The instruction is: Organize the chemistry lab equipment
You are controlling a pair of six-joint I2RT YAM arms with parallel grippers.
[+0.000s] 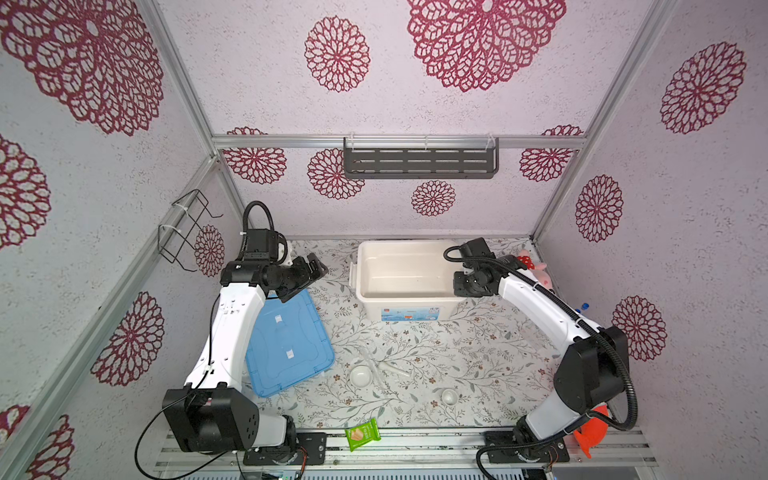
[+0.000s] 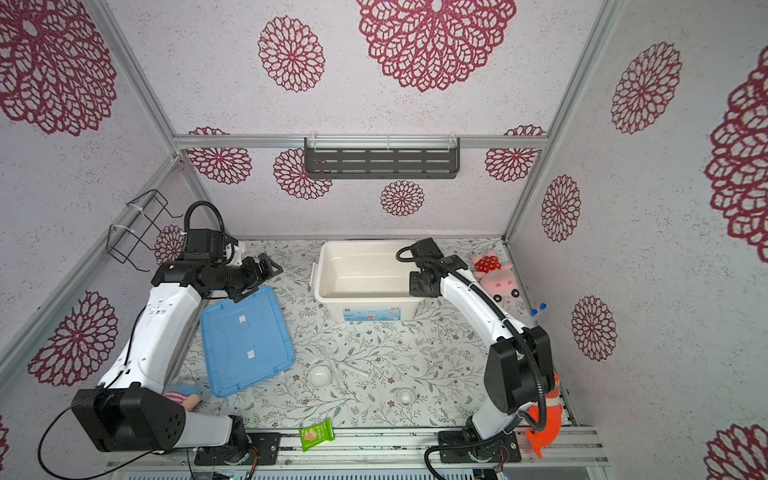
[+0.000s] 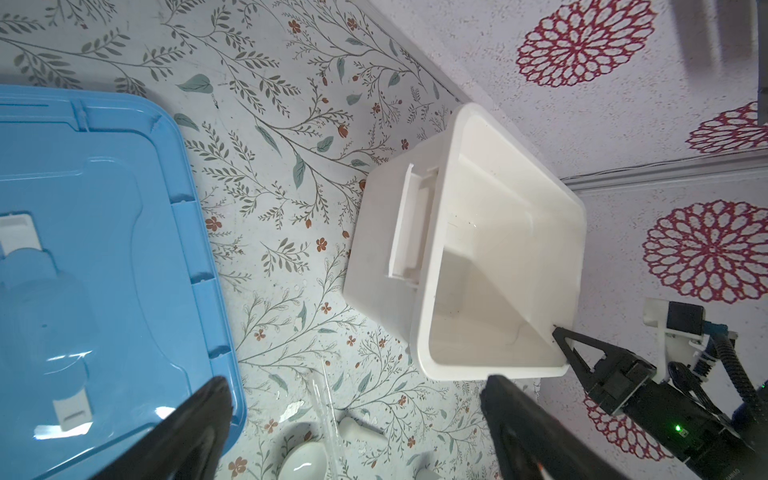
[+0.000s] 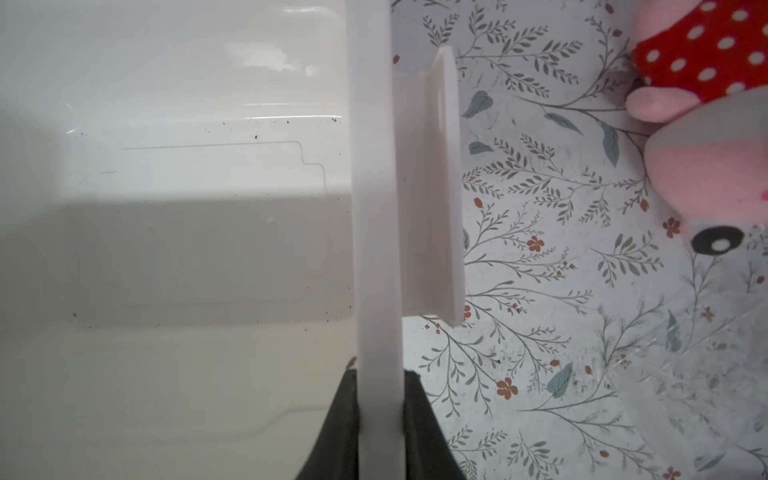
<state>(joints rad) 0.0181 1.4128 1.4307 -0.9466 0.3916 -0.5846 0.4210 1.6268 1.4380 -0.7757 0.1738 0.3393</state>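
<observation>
Jaws on right arm pinching white bin wall, left arm raised near blue lid, jaws wide, empty.

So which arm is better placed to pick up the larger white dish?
Left, probably: the left hand is open and free, the larger dish lies toward its side, and the right hand grips the white bin's rim.
</observation>
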